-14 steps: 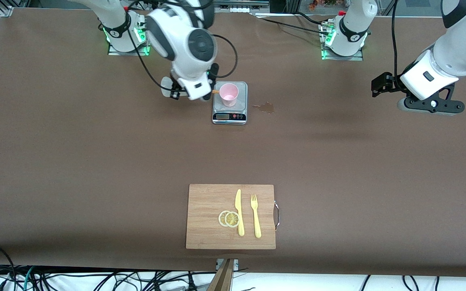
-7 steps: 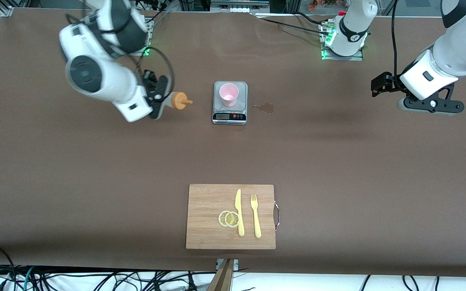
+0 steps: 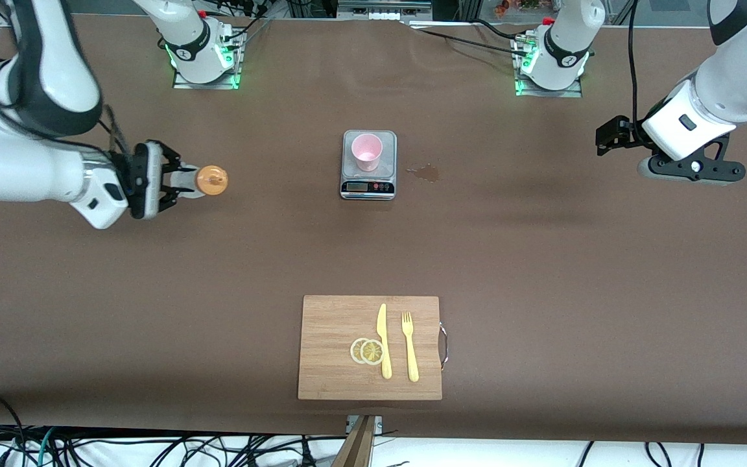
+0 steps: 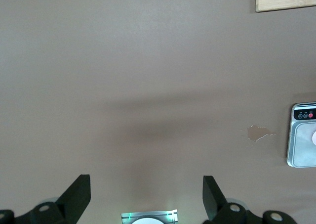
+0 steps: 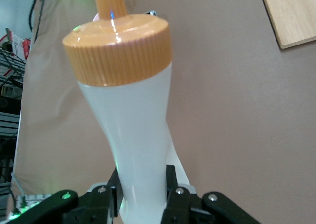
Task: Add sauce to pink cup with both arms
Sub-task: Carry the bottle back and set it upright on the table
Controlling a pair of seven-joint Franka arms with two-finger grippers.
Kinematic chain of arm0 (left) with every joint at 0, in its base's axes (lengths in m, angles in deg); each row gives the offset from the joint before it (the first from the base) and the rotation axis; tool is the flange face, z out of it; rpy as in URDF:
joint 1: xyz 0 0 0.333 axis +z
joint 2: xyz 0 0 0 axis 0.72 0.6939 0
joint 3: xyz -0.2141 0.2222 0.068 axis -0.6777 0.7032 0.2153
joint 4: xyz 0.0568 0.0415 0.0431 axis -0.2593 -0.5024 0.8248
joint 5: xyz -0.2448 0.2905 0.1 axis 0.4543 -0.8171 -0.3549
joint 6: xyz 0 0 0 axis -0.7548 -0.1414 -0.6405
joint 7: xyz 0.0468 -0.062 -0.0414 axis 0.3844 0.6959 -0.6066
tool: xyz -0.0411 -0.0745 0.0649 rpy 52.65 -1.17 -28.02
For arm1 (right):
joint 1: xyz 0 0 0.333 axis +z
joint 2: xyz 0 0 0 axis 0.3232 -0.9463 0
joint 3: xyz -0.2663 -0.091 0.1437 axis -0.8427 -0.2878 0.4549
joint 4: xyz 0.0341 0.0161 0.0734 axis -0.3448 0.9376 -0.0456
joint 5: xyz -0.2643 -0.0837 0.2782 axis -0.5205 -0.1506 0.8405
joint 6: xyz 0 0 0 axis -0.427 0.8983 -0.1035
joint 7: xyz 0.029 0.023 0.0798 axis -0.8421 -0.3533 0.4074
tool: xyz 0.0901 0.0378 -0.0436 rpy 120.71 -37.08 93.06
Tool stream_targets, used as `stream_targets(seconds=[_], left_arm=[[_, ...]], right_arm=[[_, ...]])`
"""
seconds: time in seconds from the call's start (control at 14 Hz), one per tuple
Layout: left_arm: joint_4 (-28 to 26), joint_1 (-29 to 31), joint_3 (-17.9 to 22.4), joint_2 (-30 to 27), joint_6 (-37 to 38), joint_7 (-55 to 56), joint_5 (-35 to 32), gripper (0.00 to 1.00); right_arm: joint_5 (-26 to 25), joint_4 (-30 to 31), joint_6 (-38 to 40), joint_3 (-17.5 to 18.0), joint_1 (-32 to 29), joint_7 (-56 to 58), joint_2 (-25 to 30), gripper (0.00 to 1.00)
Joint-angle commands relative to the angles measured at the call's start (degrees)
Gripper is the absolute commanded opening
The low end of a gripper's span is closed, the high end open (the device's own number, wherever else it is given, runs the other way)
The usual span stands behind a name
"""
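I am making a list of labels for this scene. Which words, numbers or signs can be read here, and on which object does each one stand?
No text can be read in these pictures.
Scale: its display panel and round buttons carry marks too small to read.
Squeeze bottle: no label on it.
Pink cup: no print.
Cutting board: no print.

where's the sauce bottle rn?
In the front view, the sauce bottle is held in the right gripper over bare table at the right arm's end, well apart from the pink cup.
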Motion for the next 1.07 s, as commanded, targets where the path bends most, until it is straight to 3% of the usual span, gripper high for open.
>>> stream_targets(seconds=[0.0,0.57,0.93,1.0], left_arm=[[1.9,-0.1,0.0,0.7,1.5,0.4,0.3,1.00],[1.9,-0.2,-0.2,0.7,2.1,0.4,0.3,1.00],[1.9,-0.1,0.0,0.7,2.2,0.5,0.4,1.00],[1.9,-0.1,0.0,0.7,2.2,0.5,0.4,1.00]], right_arm=[[4.2,0.4,0.2,-0.6,-4.7,12.1,-3.9,0.35],[12.7,0.4,-0.5,-2.1,-12.9,48.3,-21.7,0.35],[13.8,0.4,-0.4,-3.4,-14.8,58.9,-28.6,0.35],[13.8,0.4,-0.5,-3.4,-14.9,59.0,-29.1,0.41]])
